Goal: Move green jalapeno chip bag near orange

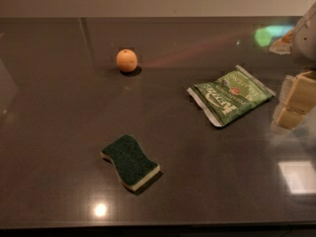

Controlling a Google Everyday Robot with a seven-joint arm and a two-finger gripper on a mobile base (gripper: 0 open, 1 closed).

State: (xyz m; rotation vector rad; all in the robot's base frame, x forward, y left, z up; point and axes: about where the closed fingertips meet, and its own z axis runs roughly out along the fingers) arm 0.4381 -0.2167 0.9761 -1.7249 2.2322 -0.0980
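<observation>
The green jalapeno chip bag (231, 95) lies flat on the dark tabletop at the right of centre, with its silvery sealed edges showing. The orange (127, 60) sits on the table at the far left of centre, well apart from the bag. My gripper (294, 104) is at the right edge of the view, just to the right of the bag and well above the table. It holds nothing that I can see, and part of it is cut off by the frame edge.
A dark green wavy sponge with a pale base (130, 162) lies at the front, left of centre. The dark glossy table (59, 132) ends at a wall at the back. The table's front edge runs along the bottom of the view.
</observation>
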